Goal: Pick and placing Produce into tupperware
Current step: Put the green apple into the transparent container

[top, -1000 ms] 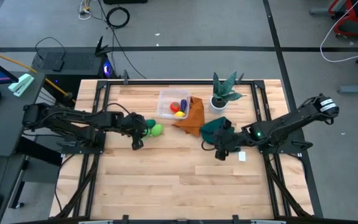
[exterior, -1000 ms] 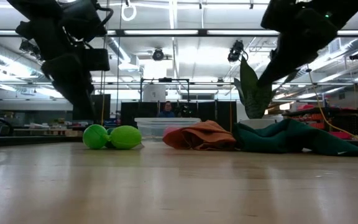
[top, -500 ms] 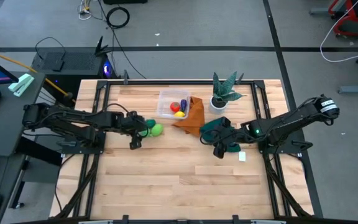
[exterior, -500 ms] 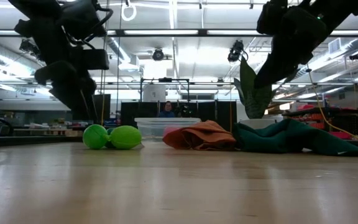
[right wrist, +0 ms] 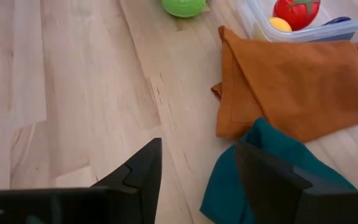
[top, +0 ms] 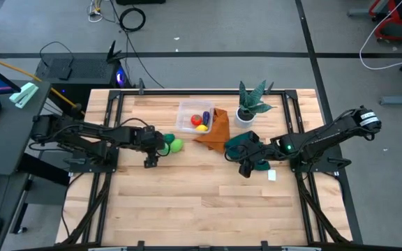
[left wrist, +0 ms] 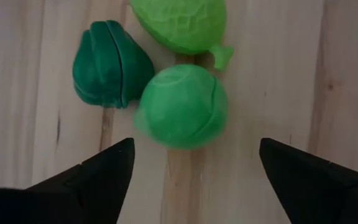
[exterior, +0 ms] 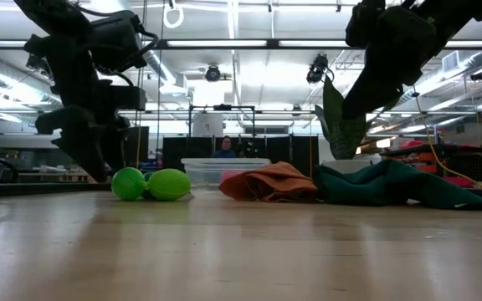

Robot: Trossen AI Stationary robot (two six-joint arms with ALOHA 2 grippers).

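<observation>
Three green produce pieces lie together on the wooden table: a dark green one (left wrist: pixel 110 65), a round light green one (left wrist: pixel 182 106) and a longer light green one (left wrist: pixel 182 25); in the high view they show as one cluster (top: pixel 171 144). My left gripper (left wrist: pixel 194 168) hangs open just above them, pointing steeply down, with the round piece ahead of the gap. The clear tupperware (top: pixel 187 111) stands farther back, holding a red piece (top: pixel 196 119), a yellow one (top: pixel 200 127) and a purple one (top: pixel 206 117). My right gripper (right wrist: pixel 194 165) hovers open over the table beside the dark green cloth (top: pixel 246 143).
An orange cloth (top: pixel 215 131) lies against the tupperware's right side, with the dark green cloth just right of it. A potted plant (top: pixel 251 104) stands at the back right. Bare wood stretches across the near half of the table (top: pixel 201 202).
My left gripper has opened wide, rolled at the wrist and sunk slightly toward the green produce. My right gripper has rolled a little where it is. Nothing on the table has moved.
</observation>
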